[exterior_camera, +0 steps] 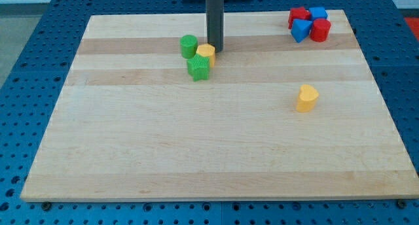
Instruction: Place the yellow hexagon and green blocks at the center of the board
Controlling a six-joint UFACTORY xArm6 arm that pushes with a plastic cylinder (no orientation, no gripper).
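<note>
The yellow hexagon (207, 53) sits in the upper middle of the wooden board (216, 153), touching the green star-shaped block (199, 67) just below and left of it. A green cylinder (189, 46) stands just left of the hexagon. My tip (215, 49) rests against the hexagon's upper right side. The rod rises straight up from there to the view's top.
A yellow heart-shaped block (306, 97) lies at the board's right middle. A cluster of red and blue blocks (309, 24) sits at the top right corner. A blue perforated table surrounds the board.
</note>
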